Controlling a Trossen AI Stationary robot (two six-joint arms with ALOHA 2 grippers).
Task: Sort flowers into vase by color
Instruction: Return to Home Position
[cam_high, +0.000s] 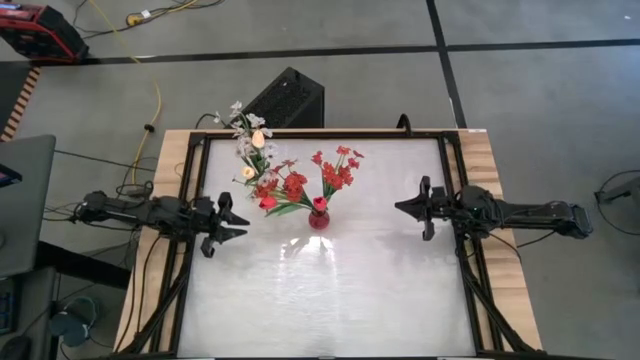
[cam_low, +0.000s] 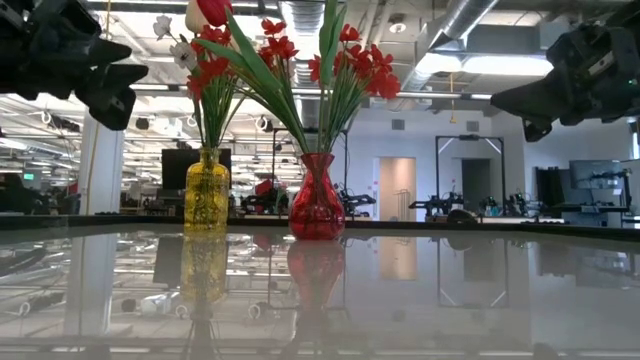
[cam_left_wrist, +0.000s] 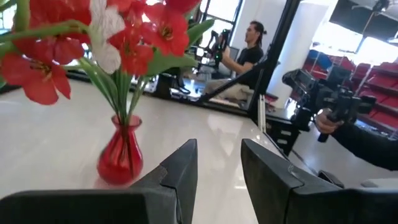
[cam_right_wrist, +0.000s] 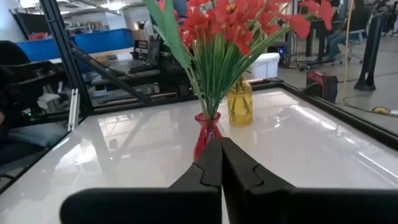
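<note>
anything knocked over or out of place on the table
Nothing stands out. The yellow glass vase and the red glass vase stand upright on the glossy white table, flowers inside, no stem lying loose. The left gripper, open, and the right gripper, shut, hover at the table's sides.

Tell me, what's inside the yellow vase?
Green stems stand in the yellow vase, with white blossoms on top. The tinted glass hides the stems' lower ends, and whether there's water inside can't be seen.
</note>
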